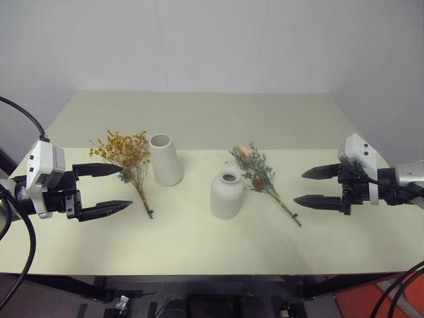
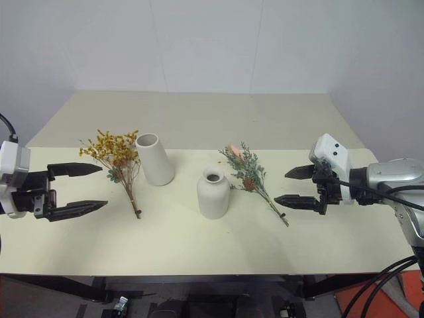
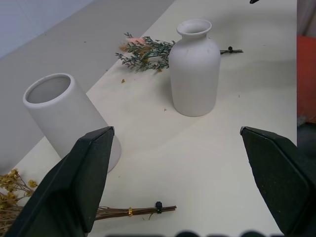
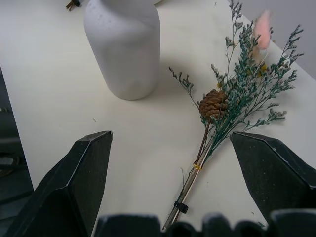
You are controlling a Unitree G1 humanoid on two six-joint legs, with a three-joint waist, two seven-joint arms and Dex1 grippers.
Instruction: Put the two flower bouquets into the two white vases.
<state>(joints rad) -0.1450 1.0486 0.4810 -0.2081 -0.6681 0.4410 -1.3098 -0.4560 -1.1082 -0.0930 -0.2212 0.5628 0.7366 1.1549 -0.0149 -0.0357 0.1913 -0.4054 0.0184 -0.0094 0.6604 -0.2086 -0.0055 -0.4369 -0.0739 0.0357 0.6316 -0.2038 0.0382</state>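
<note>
Two white vases stand near the middle of a pale table (image 1: 199,119), with a bunch of flowers lying flat beside each. The tall vase (image 1: 165,159), a tapered cylinder with a wide mouth, stands upright at about ten o'clock from the bottle vase (image 1: 227,193), a rounded one with a narrow neck; the two are close but apart. The yellow bunch (image 1: 126,156) lies just beside the tall vase at its nine o'clock, tiny yellow-orange heads toward the far edge, thin brown stems running toward five o'clock and bound near their cut end. The green bunch (image 1: 257,173) lies just beside the bottle vase at its three o'clock, its pink bloom at the far tip, a pine cone mid-bunch, and stems trailing toward five o'clock.

The left gripper (image 1: 116,189) hangs above the table at the yellow bunch's nine o'clock, black fingers spread wide and empty, tips pointing toward the stems without touching them. The right gripper (image 1: 305,187) hovers at the green bunch's three o'clock, likewise spread wide and holding nothing, its fingertips near the stem ends but clear of them. From the right wrist, the cone and tied stems lie between its two fingers (image 4: 74,182).
</note>
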